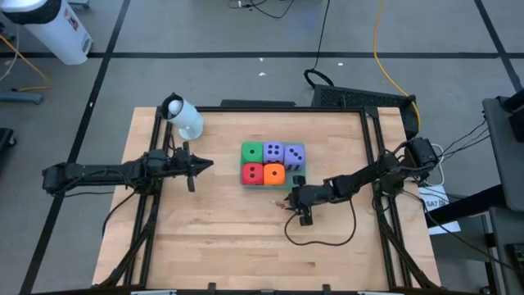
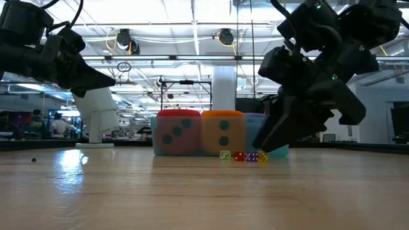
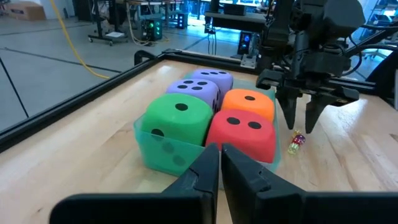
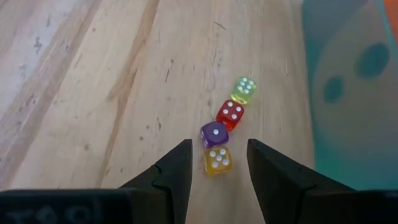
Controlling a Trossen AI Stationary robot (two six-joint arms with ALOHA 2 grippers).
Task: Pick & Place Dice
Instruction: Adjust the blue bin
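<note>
Five large soft dice sit packed in a shallow teal tray (image 3: 142,138): green (image 1: 252,153), two purple (image 1: 273,152) (image 1: 295,154), red (image 1: 252,173) and orange (image 1: 273,174). Just near of the tray, a row of tiny translucent dice (image 4: 230,114) lies on the wood. My right gripper (image 4: 217,165) is open and points down over that row, its fingers standing on either side of the yellow-orange tiny die (image 4: 217,160); I see no touch. My left gripper (image 3: 221,165) is shut and hovers level, left of the tray, pointing at it.
A white cylinder-shaped object (image 1: 184,116) stands at the table's far left corner. A dark cable (image 1: 321,236) loops over the wood near my right arm. Black frame rails (image 1: 378,156) run along the table's sides. Bare wood lies toward the near edge.
</note>
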